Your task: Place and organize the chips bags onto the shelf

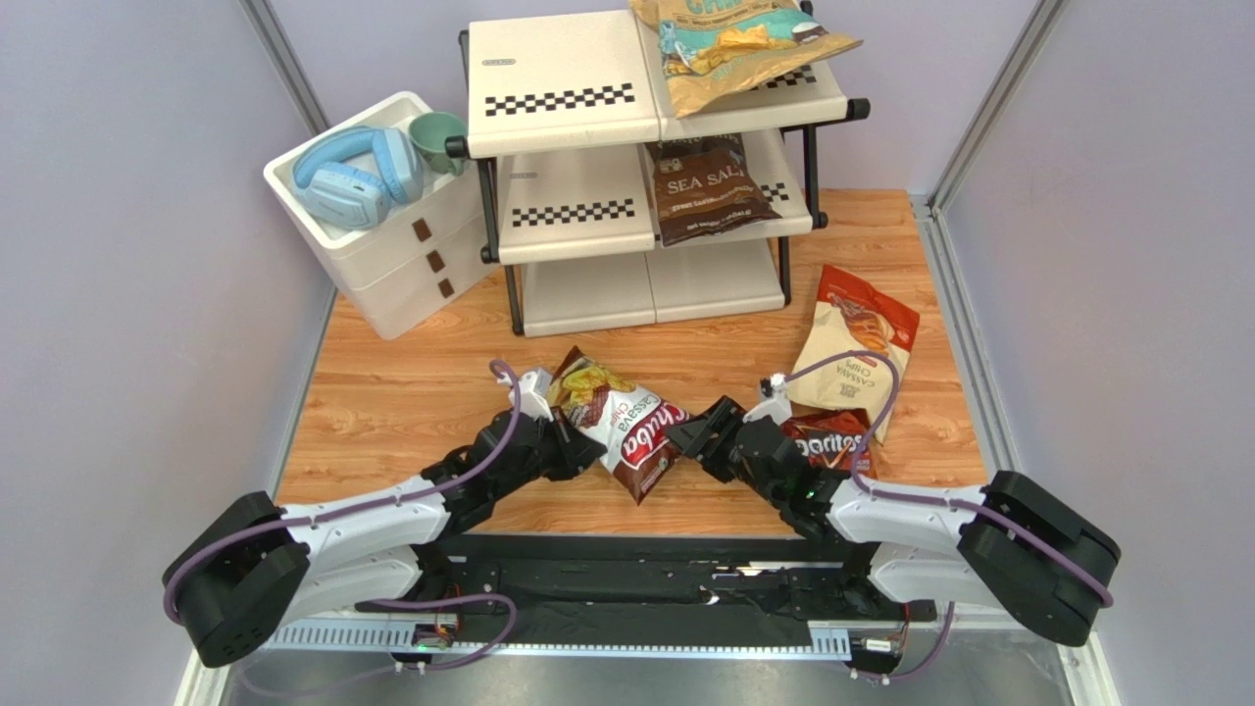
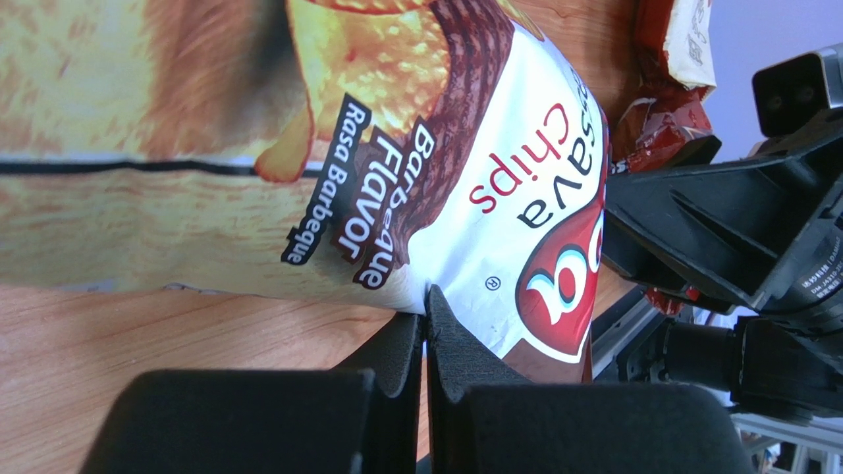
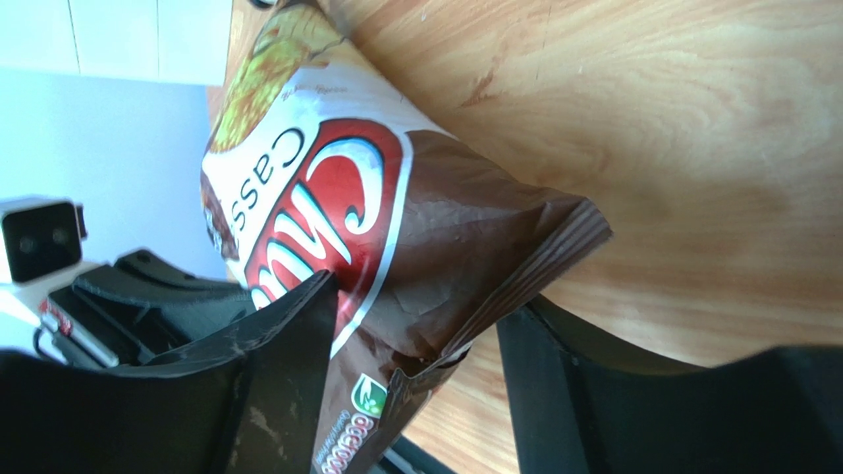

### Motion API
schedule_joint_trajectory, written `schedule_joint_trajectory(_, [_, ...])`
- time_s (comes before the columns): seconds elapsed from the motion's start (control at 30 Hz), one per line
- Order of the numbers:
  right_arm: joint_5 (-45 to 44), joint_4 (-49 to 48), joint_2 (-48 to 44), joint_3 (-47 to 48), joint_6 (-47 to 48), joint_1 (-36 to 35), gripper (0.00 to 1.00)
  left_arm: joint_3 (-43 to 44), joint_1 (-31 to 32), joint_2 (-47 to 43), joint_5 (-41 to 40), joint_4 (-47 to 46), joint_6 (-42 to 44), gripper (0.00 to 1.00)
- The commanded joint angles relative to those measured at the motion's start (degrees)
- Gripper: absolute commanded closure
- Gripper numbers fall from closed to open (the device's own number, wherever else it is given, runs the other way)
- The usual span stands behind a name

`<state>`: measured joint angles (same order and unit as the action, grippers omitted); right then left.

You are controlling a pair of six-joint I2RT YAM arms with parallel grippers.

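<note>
The white-red Chuba bag (image 1: 626,427) hangs just above the wooden table between my two grippers. My left gripper (image 1: 578,436) is shut on its side edge; the pads pinch the bag's rim in the left wrist view (image 2: 426,308). My right gripper (image 1: 710,436) is open, and its jaws straddle the bag's brown bottom corner (image 3: 465,296). The red Doritos bag (image 1: 830,437) and the cream bag with the red-orange top (image 1: 855,350) lie on the table at the right. The tan-and-teal bag (image 1: 729,44) lies on the top tier of the shelf (image 1: 553,88). The Sea Salt bag (image 1: 707,189) lies on the middle tier.
A white three-drawer box (image 1: 386,243) stands left of the shelf, with blue headphones (image 1: 354,174) and a green cup (image 1: 438,140) on top. The shelf's left halves and bottom tier hold no bags. Grey walls close in on both sides.
</note>
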<state>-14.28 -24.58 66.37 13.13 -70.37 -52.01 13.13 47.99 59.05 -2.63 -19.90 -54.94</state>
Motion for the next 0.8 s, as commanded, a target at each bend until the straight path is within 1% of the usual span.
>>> schedule_joint_trajectory(0.0, [-2.86, -4.86, 5.15, 3.66, -1.17, -0.29, 0.42, 0.15, 0.18, 0.37, 2.1, -0.4, 1.59, 1.0])
schedule_joint_trajectory(0.1, [-1.54, -8.28, 8.33, 3.66, -2.14, -0.99, 0.44, 0.41, 0.18, 0.54, 2.19, -0.66, 1.94, 1.0])
schedule_joint_trajectory(0.2, [-1.1, -10.49, 11.85, 4.27, -3.19, -1.95, 0.52, 0.32, 0.18, 0.46, 2.19, -0.4, 2.03, 1.0])
schedule_joint_trajectory(0.23, [-0.75, -11.01, 12.9, 4.45, -3.2, -2.13, 0.59, 0.32, 0.18, 0.28, 2.19, -0.23, 2.03, 1.0])
schedule_joint_trajectory(0.27, [-0.57, -10.93, 13.52, 4.71, -3.2, -2.57, 0.65, 0.15, 0.26, 0.11, 2.19, -0.05, 2.03, 1.0])
schedule_joint_trajectory(0.3, [-0.31, -10.67, 13.7, 5.24, -3.2, -2.75, 0.76, 0.06, 0.27, -0.07, 2.19, 0.12, 2.03, 1.0])
schedule_joint_trajectory(0.33, [-0.13, -10.32, 14.13, 5.33, -3.02, -2.83, 0.79, 0.06, 0.18, -0.68, 2.19, 0.56, 1.94, 1.0])
schedule_joint_trajectory(0.37, [-0.22, -9.97, 14.14, 5.42, -3.02, -3.1, 0.81, -0.12, 0.18, -1.04, 2.11, 0.83, 1.94, 1.0])
schedule_joint_trajectory(0.4, [-0.31, -9.53, 13.97, 5.51, -2.85, -3.19, 0.85, -0.12, 0.18, -1.39, 1.85, 1.18, 1.85, 1.0])
schedule_joint_trajectory(0.53, [0.04, -3.83, 12.47, 6.82, -0.48, -3.19, 1.0, 0.15, 0.18, -4.63, 0.88, 5.29, 2.55, 1.0])
schedule_joint_trajectory(0.6, [0.57, -3.11, 11.24, 6.91, 2.32, -3.27, 1.0, 0.85, 0.18, -6.39, -0.44, 7.93, 2.47, 1.0])
schedule_joint_trajectory(0.63, [1.09, -1.45, 10.8, 7.09, 3.3, -3.27, 1.0, 1.2, 0.18, -8.66, -1.49, 12.04, 2.29, 1.0])
schedule_joint_trajectory(0.67, [1.19, -0.57, 10.1, 7.61, 4.44, -3.45, 1.0, 2.07, 0.18, -9.9, -3.5, 14.43, 1.59, 0.99])
schedule_joint_trajectory(0.7, [1.36, 0.57, 8.79, 8.14, 6.8, -3.36, 1.0, 2.51, 0.18, -11.39, -4.48, 16.97, 1.5, 0.88])
schedule_joint_trajectory(0.73, [1.45, 4.15, 7.99, 8.84, 8.39, -3.28, 1.0, 3.04, 0.18, -14.72, -5.27, 22.31, 1.59, 0.83])
schedule_joint_trajectory(0.77, [1.36, 5.58, 7.2, 10.07, 9.97, -3.36, 1.0, 3.92, 0.18, -16.49, -6.84, 24.62, 1.85, 0.79])
